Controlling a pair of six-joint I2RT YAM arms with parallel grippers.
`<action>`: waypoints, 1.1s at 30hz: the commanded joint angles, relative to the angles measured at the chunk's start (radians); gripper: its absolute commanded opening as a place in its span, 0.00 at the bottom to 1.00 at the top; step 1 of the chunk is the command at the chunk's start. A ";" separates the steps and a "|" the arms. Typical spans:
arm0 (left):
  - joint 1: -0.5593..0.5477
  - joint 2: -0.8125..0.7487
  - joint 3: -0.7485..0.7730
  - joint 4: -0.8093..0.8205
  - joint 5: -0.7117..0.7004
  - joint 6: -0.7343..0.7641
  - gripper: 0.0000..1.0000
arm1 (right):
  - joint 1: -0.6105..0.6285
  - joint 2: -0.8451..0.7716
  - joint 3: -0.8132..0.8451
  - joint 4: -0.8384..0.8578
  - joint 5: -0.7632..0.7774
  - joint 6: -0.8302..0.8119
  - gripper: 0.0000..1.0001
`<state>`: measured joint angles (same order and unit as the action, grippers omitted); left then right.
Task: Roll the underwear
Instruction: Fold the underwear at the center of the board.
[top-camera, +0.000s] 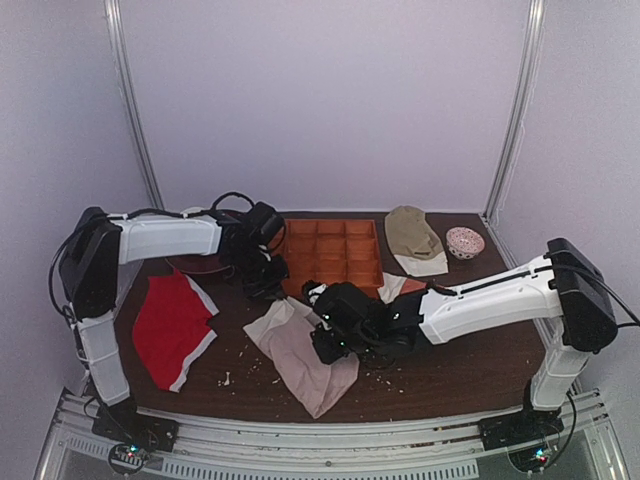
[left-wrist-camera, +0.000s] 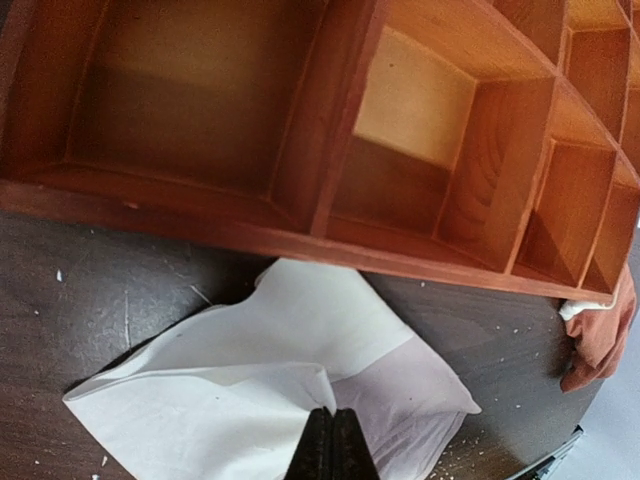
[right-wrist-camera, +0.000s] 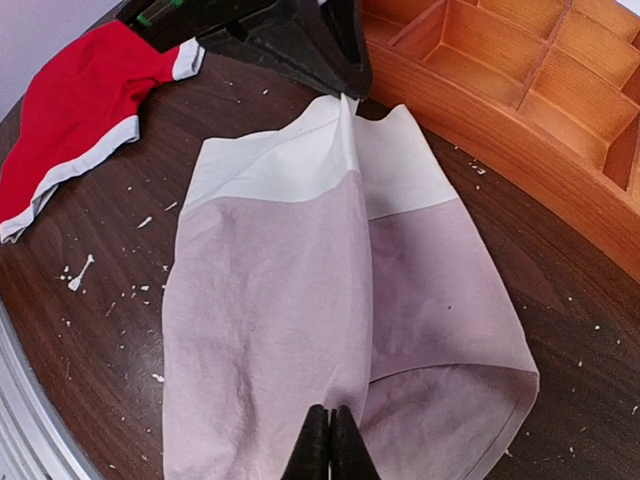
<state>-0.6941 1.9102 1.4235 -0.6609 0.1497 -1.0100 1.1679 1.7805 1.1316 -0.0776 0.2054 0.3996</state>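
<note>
The underwear (top-camera: 305, 355) lies on the dark table in front of the wooden tray, pinkish cloth with a wide white waistband (right-wrist-camera: 300, 160) at its far end. One side is folded lengthwise over the middle. My left gripper (top-camera: 268, 290) is shut, pinching a fold of the waistband (left-wrist-camera: 290, 400); it also shows in the right wrist view (right-wrist-camera: 340, 85) at the band's far edge. My right gripper (top-camera: 325, 340) is shut on the folded edge of the pink cloth (right-wrist-camera: 270, 320) at the crotch end. The fingertips (right-wrist-camera: 320, 440) are pressed together.
A wooden compartment tray (top-camera: 335, 255) stands just behind the underwear. A red garment with white trim (top-camera: 170, 325) lies at the left. An orange-rust garment (left-wrist-camera: 605, 330) lies by the tray's right corner. A beige garment (top-camera: 412, 235) and a small patterned bowl (top-camera: 464, 242) sit at the back right. White crumbs dot the table.
</note>
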 joint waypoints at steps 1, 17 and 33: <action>-0.002 0.033 0.050 -0.032 -0.018 0.034 0.00 | -0.031 -0.018 -0.010 -0.010 -0.025 -0.012 0.00; 0.009 0.144 0.143 -0.067 -0.033 0.066 0.00 | -0.101 0.039 -0.019 0.004 -0.085 -0.024 0.00; 0.017 0.208 0.207 -0.086 -0.032 0.067 0.00 | -0.148 0.078 -0.002 0.010 -0.090 -0.043 0.00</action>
<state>-0.6872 2.0979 1.6028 -0.7357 0.1265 -0.9562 1.0340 1.8359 1.1229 -0.0624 0.1219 0.3714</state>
